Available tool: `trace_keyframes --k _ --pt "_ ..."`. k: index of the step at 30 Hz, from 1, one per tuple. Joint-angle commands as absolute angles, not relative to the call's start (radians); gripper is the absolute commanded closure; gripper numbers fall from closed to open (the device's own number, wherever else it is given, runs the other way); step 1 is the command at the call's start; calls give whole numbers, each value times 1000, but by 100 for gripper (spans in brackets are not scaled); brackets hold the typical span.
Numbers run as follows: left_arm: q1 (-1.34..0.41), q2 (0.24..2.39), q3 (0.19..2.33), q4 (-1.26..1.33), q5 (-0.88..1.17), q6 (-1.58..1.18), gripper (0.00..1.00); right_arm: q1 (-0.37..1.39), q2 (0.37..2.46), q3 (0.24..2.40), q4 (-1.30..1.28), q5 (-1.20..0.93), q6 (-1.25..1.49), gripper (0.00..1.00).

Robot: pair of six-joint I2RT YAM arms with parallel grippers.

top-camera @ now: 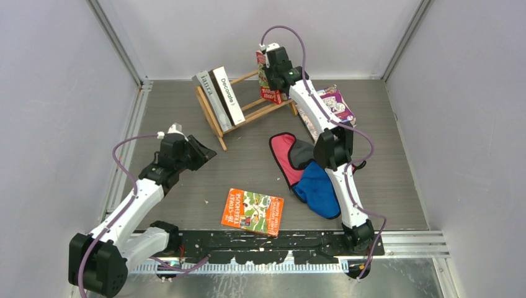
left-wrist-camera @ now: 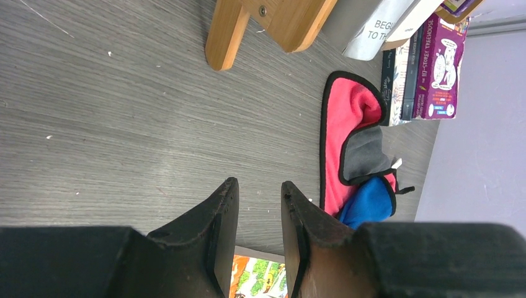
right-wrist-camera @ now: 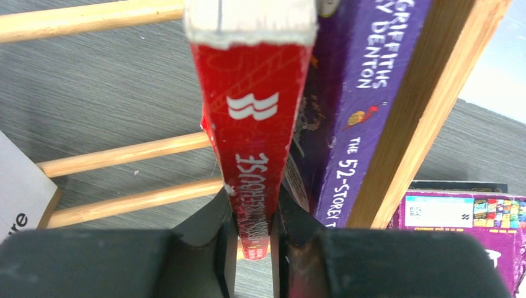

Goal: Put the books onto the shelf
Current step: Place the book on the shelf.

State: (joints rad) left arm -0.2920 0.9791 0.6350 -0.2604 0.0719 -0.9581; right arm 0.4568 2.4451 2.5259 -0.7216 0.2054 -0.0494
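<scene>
1. Right wrist view: the right gripper (right-wrist-camera: 254, 208) pinched a red-spined paperback (right-wrist-camera: 251, 124) upright in the light-wood slatted shelf (right-wrist-camera: 124, 152), just beside a purple paperback (right-wrist-camera: 356, 93).
2. The left gripper (left-wrist-camera: 257, 192) hung narrowly parted, empty.
3. An orange paperback (top-camera: 252, 212) lay by the near edge of the tabletop (top-camera: 384, 186).

My way into the light-wood slatted rack (top-camera: 218, 135) is mid-span: bare slats between the big grey and white upright books (top-camera: 218, 96) and the red-spined paperback (right-wrist-camera: 254, 124). A purple paperback (right-wrist-camera: 366, 93) fills the right end. A red, grey and blue cloth heap (top-camera: 304, 169) clutters the grey table (top-camera: 248, 167).
</scene>
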Motion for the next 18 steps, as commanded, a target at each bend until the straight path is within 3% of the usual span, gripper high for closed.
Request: trace_keyframes --k 1,18 --pt "-285 951 632 -210 86 -965 68 457 2355 2541 -698 214 -46 84" --pt "-285 950 631 -212 90 -972 68 456 2328 2635 -785 204 -49 89"
